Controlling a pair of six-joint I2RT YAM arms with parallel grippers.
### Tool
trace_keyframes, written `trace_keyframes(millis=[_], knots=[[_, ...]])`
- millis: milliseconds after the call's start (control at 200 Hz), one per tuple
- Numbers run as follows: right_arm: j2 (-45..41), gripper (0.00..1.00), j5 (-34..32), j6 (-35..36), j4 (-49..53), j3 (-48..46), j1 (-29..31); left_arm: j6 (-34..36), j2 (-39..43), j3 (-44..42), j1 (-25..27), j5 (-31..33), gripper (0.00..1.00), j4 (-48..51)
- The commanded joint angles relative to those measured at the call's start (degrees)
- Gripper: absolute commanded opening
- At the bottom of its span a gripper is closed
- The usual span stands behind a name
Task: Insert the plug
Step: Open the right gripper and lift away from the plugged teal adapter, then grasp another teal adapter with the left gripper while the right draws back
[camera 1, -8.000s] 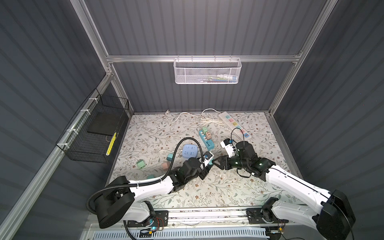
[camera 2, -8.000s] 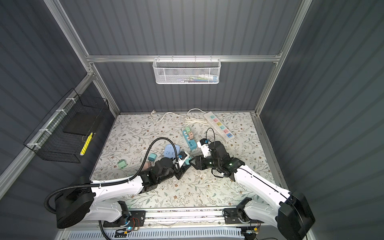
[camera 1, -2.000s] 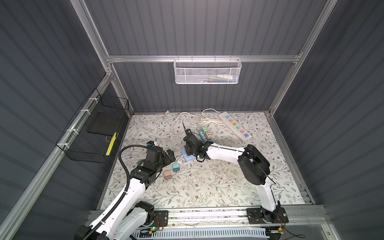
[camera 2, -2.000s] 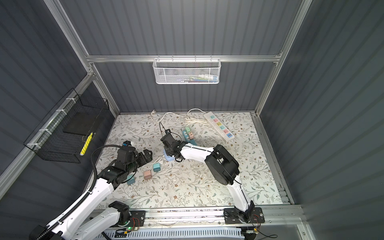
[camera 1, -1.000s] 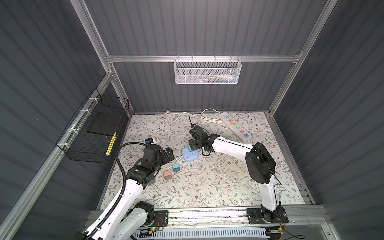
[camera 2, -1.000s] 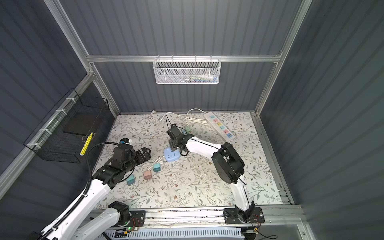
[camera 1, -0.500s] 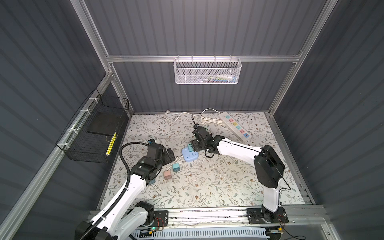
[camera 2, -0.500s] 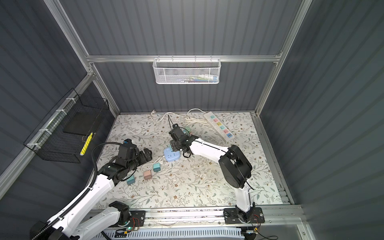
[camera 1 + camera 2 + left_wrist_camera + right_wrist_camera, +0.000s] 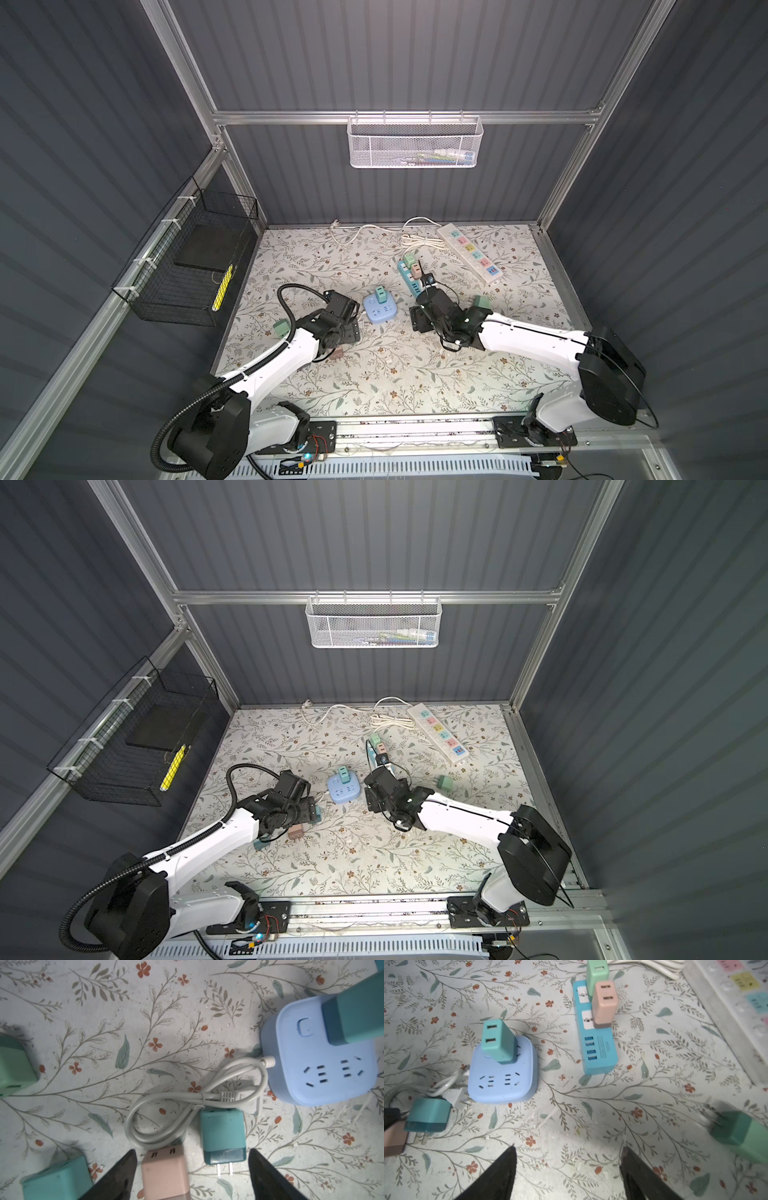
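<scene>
left gripper [image 9: 191, 1150]: wide apart, empty, low over teal plug [image 9: 222, 1132] and pink plug [image 9: 164, 1169] to grab one | teal plug: flat on mat [image 9: 187, 1022], just beside blue socket block [image 9: 320, 1076] | right gripper [image 9: 567, 1146]: apart, empty, off to one side

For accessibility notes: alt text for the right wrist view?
The right gripper hangs open and empty over the mat. A teal charger stands plugged into a light-blue socket cube; a green charger and a pink charger sit in a blue power strip; a loose green charger lies apart.
</scene>
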State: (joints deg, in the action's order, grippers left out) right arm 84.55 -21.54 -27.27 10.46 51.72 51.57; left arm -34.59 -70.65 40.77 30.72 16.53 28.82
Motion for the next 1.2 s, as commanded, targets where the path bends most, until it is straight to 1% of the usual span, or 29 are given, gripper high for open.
trace_keyframes(millis=[0,80,170,260,395,515,670,891,971,1196], knots=[[-4.0,0.81,-2.4,-2.5,-2.7,-5.8,0.1,2.5,-0.1,3.5,0.4,-0.8,0.8,3.0],[-6.0,0.84,-5.0,-4.6,-3.1,-9.0,0.0,2.5,-2.4,4.7,0.7,-2.1,0.8,4.2],[-6.7,0.84,-5.6,-6.4,-2.1,-9.6,0.0,2.9,-5.9,6.2,1.3,-3.6,0.8,5.6],[-7.0,0.85,-5.1,-6.2,-2.2,-9.5,0.0,2.5,-7.2,7.6,2.8,-2.8,0.79,7.5],[-7.8,0.85,-4.3,-5.8,-3.2,-10.0,0.0,2.3,-7.4,7.8,3.1,-2.7,0.78,8.8],[-7.4,0.84,-2.8,-5.7,-4.1,-10.0,0.0,2.5,-9.3,7.8,3.3,-4.9,0.73,8.4],[-7.7,0.83,-2.2,-5.7,-3.8,-10.1,0.0,2.5,-11.1,7.8,3.6,-4.9,0.68,7.1],[-7.8,0.83,-1.7,-6.1,-4.0,-11.0,0.1,3.2,-15.1,10.1,3.9,-5.7,0.63,5.3],[-8.2,0.83,-2.1,-6.6,-4.0,-11.4,0.1,2.5,-16.3,10.2,4.2,-4.8,0.58,5.3],[-10.2,0.83,-2.7,-7.0,-5.0,-13.0,0.1,1.8,-17.4,9.0,4.5,-4.6,0.57,4.8]])
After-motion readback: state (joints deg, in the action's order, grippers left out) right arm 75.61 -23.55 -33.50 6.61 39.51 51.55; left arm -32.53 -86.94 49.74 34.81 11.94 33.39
